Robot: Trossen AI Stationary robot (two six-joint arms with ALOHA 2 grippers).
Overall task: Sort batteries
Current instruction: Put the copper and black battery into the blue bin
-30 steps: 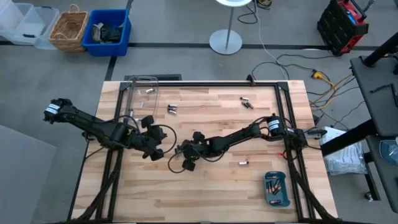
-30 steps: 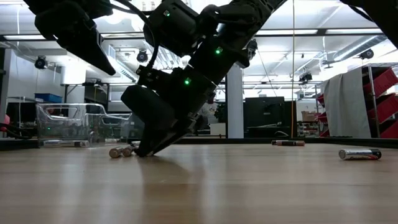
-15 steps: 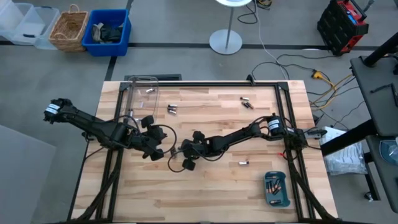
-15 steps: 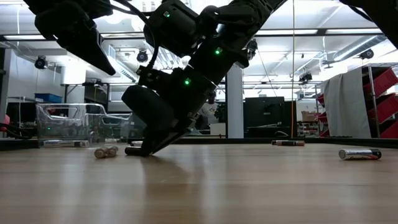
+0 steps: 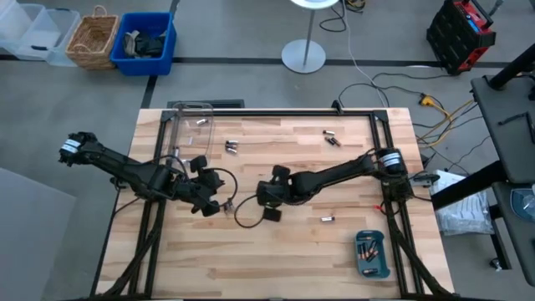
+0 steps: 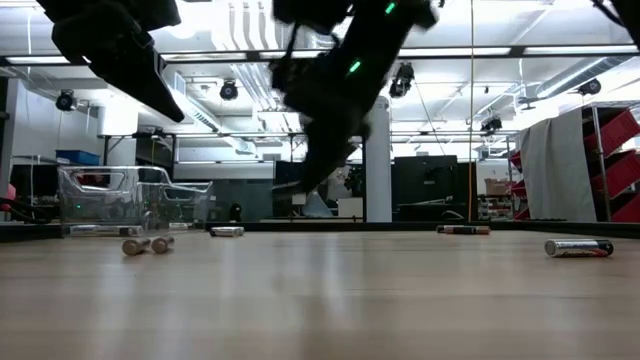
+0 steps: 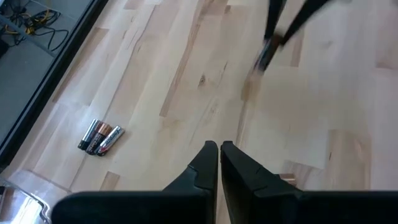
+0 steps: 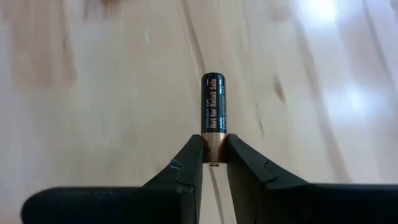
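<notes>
My right gripper (image 8: 213, 163) (image 5: 271, 211) hangs above the middle of the table, shut on one black-and-copper battery (image 8: 213, 112). In the low view it (image 6: 298, 186) is well clear of the wood. My left gripper (image 7: 219, 148) (image 5: 216, 206) hovers just left of it, shut and holding nothing. Two batteries (image 6: 145, 243) lie side by side on the table below the left gripper. More batteries (image 5: 231, 147) (image 5: 332, 138) lie toward the far edge, and a single one (image 5: 327, 219) lies right of centre. My right gripper pinches the battery's copper end (image 8: 213, 150) between its two fingertips. The battery's black part sticks straight out past the fingertips, in line with them. It is lifted clear of the table.
A clear plastic box (image 5: 191, 125) stands at the far left of the table. A teal tray (image 5: 373, 266) holding several batteries sits at the near right corner. Other batteries (image 6: 578, 247) (image 6: 463, 229) (image 6: 227, 231) lie scattered on the wood. A loose cable loop (image 5: 245, 219) hangs under the right arm.
My right gripper has risen off the table and gone toward the table's right edge, carrying one battery. The two batteries that lay beside its fingertips have rolled toward the table's left edge.
</notes>
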